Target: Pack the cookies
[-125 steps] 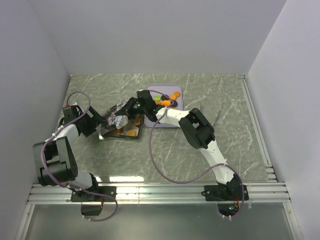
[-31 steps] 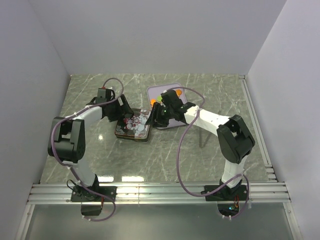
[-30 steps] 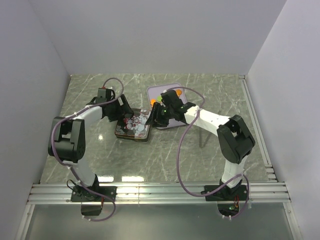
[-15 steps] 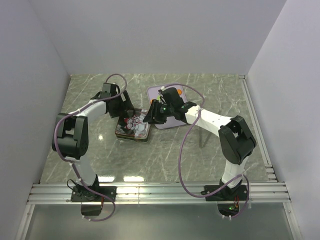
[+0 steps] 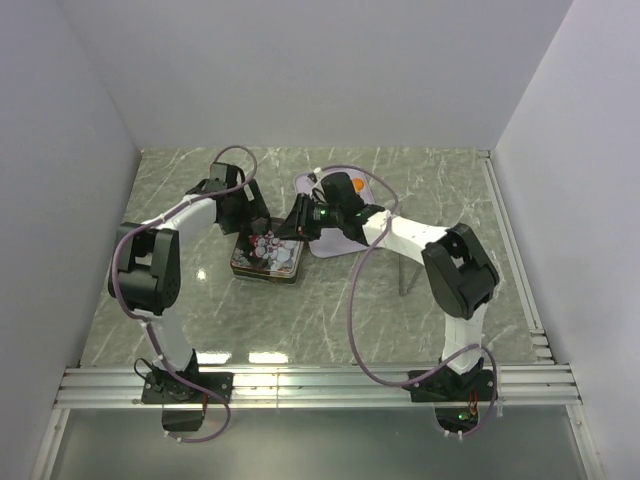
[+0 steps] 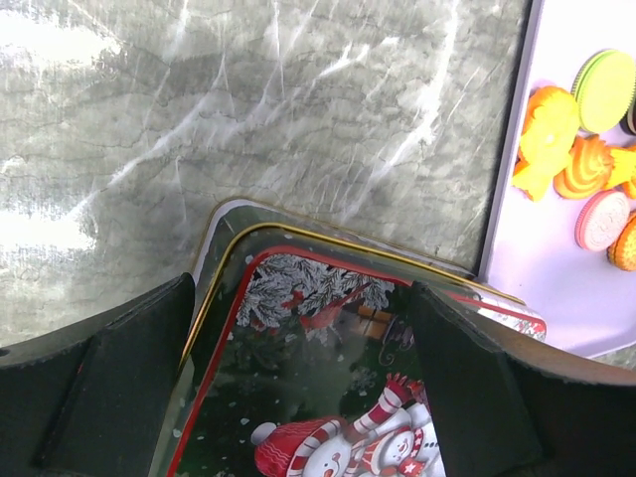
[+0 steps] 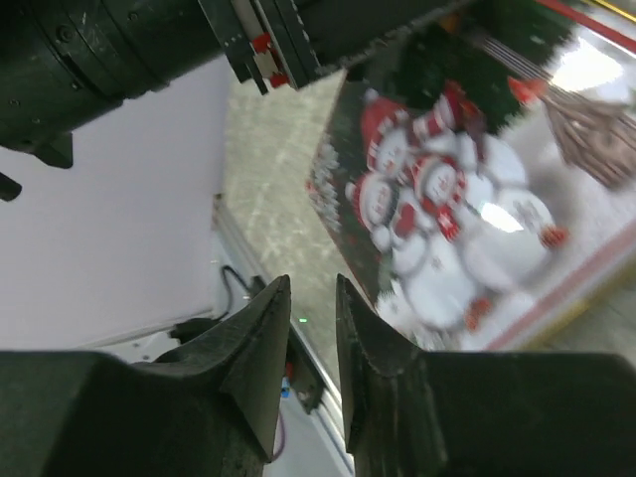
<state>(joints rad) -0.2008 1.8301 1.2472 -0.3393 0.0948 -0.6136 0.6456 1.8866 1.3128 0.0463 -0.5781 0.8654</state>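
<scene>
A square tin with its snowman lid (image 5: 266, 258) on sits left of the lavender tray (image 5: 332, 247). Loose cookies lie on the tray: a green one (image 6: 604, 91), orange ones (image 6: 552, 129) and a pink one (image 6: 602, 221). My left gripper (image 5: 250, 222) hangs over the tin's far side, open, its fingers (image 6: 129, 383) spread wide to either side of the lid (image 6: 298, 298), holding nothing. My right gripper (image 5: 289, 230) is at the tin's right edge. In its wrist view the right gripper (image 7: 311, 290) shows only a narrow empty gap, beside the lid (image 7: 457, 199).
An orange cookie (image 5: 357, 186) shows at the tray's far end, behind the right arm, which covers most of the tray. The left arm's black wrist (image 7: 149, 50) looms close above the right gripper. Grey walls enclose the marble table (image 5: 420, 190) on three sides.
The lid, held tilted over the open tin earlier, now lies on the tin. My right gripper rose and shifted right and its jaws opened slightly. The left gripper shifted towards the tin's far side.
</scene>
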